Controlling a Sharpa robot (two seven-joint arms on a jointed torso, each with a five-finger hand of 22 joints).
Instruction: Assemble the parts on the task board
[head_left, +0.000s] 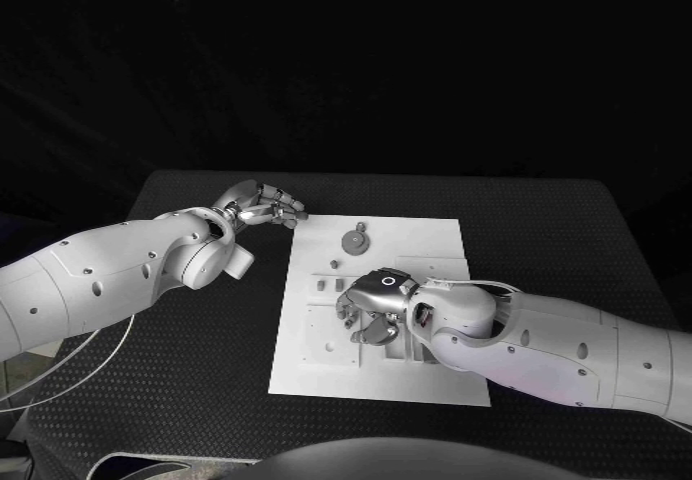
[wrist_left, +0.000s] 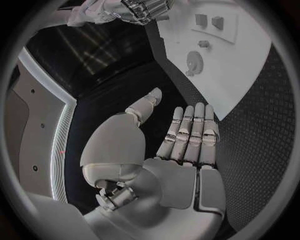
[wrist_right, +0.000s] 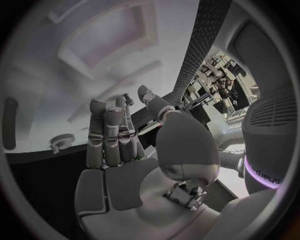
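The right hand (head_left: 372, 305) is hovering low over the middle of the task board (head_left: 433, 235), fingers apart, holding nothing I can make out. A round part (head_left: 352, 241) is lying near the board's far edge. The left hand (head_left: 264, 205) is waiting empty, fingers straight, at the board's far left corner. Next probably calls for a careful pinch.

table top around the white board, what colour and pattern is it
Black table top with a fine dotted grid texture, clearest in the left wrist view beside the white task board.
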